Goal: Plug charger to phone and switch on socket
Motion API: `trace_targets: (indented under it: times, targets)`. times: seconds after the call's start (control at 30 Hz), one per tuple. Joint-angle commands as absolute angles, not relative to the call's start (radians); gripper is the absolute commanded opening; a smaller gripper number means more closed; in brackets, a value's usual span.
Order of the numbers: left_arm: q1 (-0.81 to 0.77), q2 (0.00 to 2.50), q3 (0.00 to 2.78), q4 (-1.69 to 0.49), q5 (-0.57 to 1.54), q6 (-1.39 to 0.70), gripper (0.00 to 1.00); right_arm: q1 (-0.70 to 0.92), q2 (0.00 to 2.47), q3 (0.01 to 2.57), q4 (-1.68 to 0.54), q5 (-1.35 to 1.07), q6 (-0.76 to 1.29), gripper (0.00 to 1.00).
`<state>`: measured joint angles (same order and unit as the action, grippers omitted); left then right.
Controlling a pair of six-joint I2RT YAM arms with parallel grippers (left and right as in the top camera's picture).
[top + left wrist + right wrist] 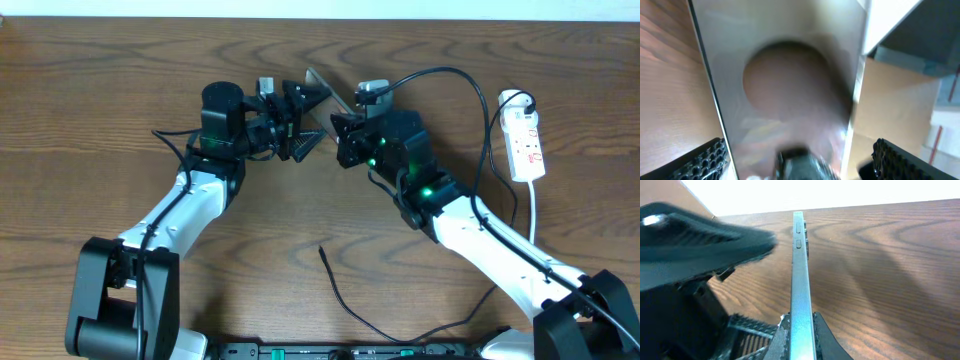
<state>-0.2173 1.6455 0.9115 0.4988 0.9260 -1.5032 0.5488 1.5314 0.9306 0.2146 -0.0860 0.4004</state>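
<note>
Black left gripper (308, 122) hangs spread either side of the phone (799, 280), which stands on edge, far middle, pinched by the right gripper (340, 130). Glass-faced, stiff, probably slippery and fragile, so grip its thin metal edges. Charger (323, 252) tip lies near; socket (525, 140) far right.

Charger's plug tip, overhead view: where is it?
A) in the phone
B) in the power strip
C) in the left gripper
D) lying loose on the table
D: the charger's plug tip lies loose on the table, well apart from the phone.
</note>
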Motion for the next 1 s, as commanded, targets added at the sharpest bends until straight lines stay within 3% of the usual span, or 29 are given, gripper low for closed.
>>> trace_targets:
  times: [0.0,0.27,0.67,0.97]
  targets:
    - [-0.194,1.627,0.938,0.511,1.061,-1.498,0.93,0.498,1.532,0.948,0.220,-0.062,0.440,0.01]
    - [-0.134,1.627,0.938,0.511,1.146,-1.496,0.93,0.403,1.532,0.948,0.226,-0.075,0.581,0.01]
    - [-0.044,1.627,0.938,0.545,1.106,-1.379,0.93,0.344,1.532,0.948,0.335,-0.299,1.240,0.01]
    - [-0.030,1.627,0.938,0.608,1.034,-1.365,0.93,0.408,1.532,0.948,0.357,-0.393,1.526,0.01]
